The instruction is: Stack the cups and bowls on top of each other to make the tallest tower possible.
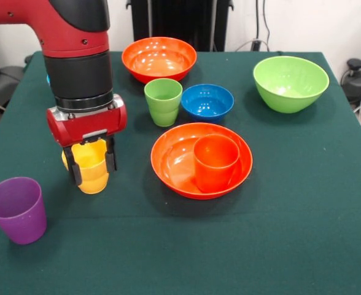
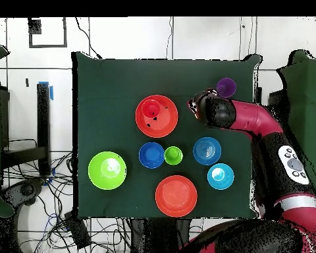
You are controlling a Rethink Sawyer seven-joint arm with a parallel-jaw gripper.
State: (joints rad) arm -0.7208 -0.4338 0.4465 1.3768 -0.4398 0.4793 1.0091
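Note:
My gripper (image 1: pixel 91 165) is shut on the yellow cup (image 1: pixel 93 169), one black finger on each side of its rim, at the table's left in the front view. The purple cup (image 1: pixel 16 209) stands apart, nearer the front left corner. An orange cup (image 1: pixel 216 163) sits inside a large orange bowl (image 1: pixel 168 157) at the middle. Beyond it are the green cup (image 1: pixel 163 101), a dark blue bowl (image 1: pixel 207 101), a second orange bowl (image 1: pixel 159 58) and the lime green bowl (image 1: pixel 290 83). Two light blue bowls (image 2: pixel 207 150) (image 2: pixel 220 176) show in the overhead view; there the arm hides the yellow cup.
The dark green table (image 1: pixel 291 233) carries everything. Its front right part holds no objects. In the overhead view my arm (image 2: pixel 253 122) reaches over the table's right edge, close to the purple cup (image 2: pixel 226 86). Cables and furniture surround the table.

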